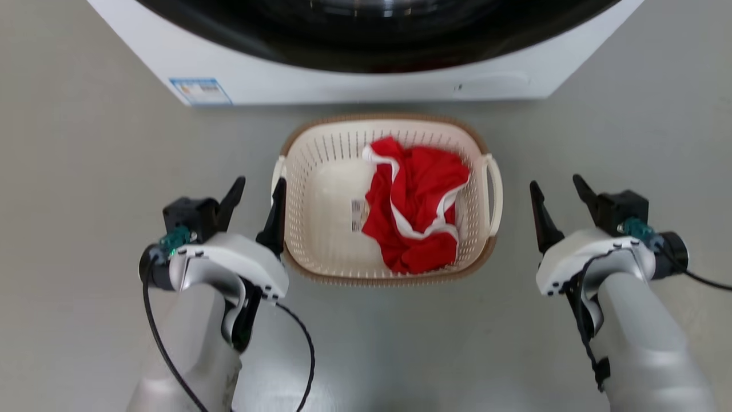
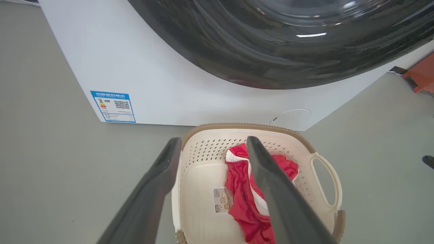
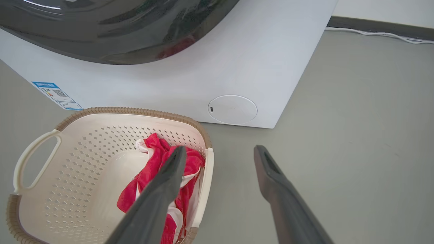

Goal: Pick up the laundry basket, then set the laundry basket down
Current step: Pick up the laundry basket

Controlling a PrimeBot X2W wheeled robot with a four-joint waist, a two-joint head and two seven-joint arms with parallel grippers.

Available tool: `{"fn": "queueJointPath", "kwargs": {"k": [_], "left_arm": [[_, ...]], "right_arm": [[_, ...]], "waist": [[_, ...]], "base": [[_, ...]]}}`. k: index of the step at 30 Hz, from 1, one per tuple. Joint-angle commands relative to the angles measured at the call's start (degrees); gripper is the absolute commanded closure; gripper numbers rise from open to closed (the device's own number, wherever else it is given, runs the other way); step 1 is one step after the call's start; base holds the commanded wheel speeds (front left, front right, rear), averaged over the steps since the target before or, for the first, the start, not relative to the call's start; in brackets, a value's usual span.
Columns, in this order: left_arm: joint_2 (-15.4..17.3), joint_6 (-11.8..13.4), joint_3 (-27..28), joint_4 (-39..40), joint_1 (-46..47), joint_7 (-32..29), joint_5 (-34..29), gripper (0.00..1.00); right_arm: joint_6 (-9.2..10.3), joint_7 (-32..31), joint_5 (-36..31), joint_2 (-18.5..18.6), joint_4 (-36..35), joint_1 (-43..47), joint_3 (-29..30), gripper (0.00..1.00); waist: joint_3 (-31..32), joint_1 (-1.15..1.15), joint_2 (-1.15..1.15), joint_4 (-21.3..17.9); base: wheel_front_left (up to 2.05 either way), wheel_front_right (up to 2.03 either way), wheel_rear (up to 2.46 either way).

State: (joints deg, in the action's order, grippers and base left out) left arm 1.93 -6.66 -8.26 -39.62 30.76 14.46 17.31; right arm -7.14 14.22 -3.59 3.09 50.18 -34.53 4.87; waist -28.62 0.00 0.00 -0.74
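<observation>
Nearest you, both pale forearms stood at the bottom of the head view. Your left gripper (image 1: 260, 182) had its fingers (image 1: 274, 212) spread wide w/ nothing held. In the head view the inner one lay across the basket's left handle. The left wrist view put one finger outside the left wall and the other over the inside, so they straddled that side. Whether either touched the plastic, you couldn't tell from these angles. Your right gripper (image 1: 555, 181) was just as wide open & empty. It hung over bare floor (image 1: 86, 200) beside the right handle (image 1: 494, 194), w/ a clear gap btwn them.

Btwn the two grippers the laundry basket (image 1: 394, 280) sat upright on the floor, cream perforated walls under a brown rim. Inside, a red garment (image 1: 414, 206) w/ white trim lay crumpled in the right half. A small label sticker (image 1: 358, 214) showed on the bare basket bottom just left of it.

Beyond, the washer (image 1: 343, 86) stood w/ its white front & dark round door facing you, the basket's far rim near its base. A blue-edged label (image 1: 200, 91) sat at its lower left corner and a round cap (image 3: 232, 109) at its lower right.
</observation>
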Motion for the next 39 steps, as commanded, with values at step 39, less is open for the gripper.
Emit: {"fn": "queueJointPath", "kwargs": {"k": [39], "left_arm": [[0.95,2.29,-2.46,-11.18,15.27,0.54,1.84,0.00]], "right_arm": [[-0.35,0.78,-1.43,-0.21,7.18,-11.80,-1.22,0.00]], "waist": [[-17.19,0.00,0.00,0.03]], "base": [[0.00,0.00,0.00]]}}
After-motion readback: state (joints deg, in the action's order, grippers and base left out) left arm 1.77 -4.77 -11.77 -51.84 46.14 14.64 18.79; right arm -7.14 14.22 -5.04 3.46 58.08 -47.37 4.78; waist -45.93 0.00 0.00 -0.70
